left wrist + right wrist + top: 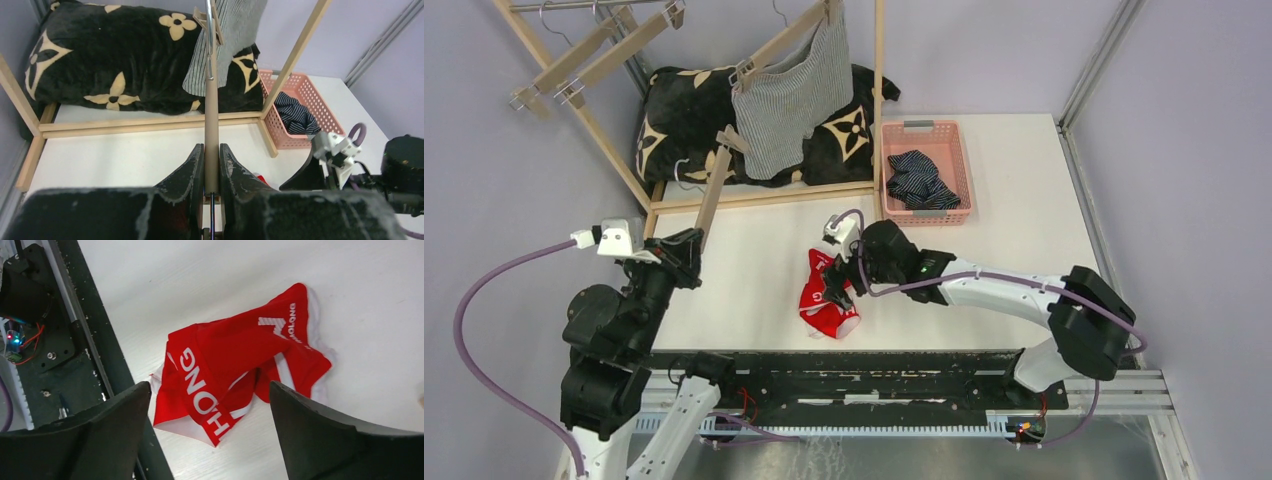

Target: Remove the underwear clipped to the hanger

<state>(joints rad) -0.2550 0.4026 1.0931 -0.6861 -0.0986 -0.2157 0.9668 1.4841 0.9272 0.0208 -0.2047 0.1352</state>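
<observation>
- The white table [1044, 200] carries everything; the wooden rack [879, 60] stands along its far left edge, so hangers can dangle free above the surface
- The black flower-marked cushion [684, 110] lies inside the rack's base at the far left corner, probably as padding under whatever drops
- The grey fine-striped boxer shorts [794, 100] hang from a slanted clip hanger [789, 38] on the rack, pinched by its clips: the one piece not yet taken off
- The pink basket [964, 170] sits at the far edge just right of the rack, a collecting place judging by the navy striped boxer shorts [921, 180] bundled inside
- The red boxer shorts [235, 365] with white lettering lie crumpled beside the near edge, about its middle, free of any clip
- The right gripper [209, 387] hovers over them, jaws spread wide to either side and pinching nothing, likely poised to pick them up
- The left gripper [211, 150] is clamped on one end of a bare hanger [211, 110] near the left edge, holding it up above the table with its far end pointing toward the rack
- Count: one table, one rack, one cushion, one basket, three boxer shorts (one clipped, two off), four hangers (one loaded, one gripped, two spare hangers [569, 60] hooked at the rack's top left), two grippers
</observation>
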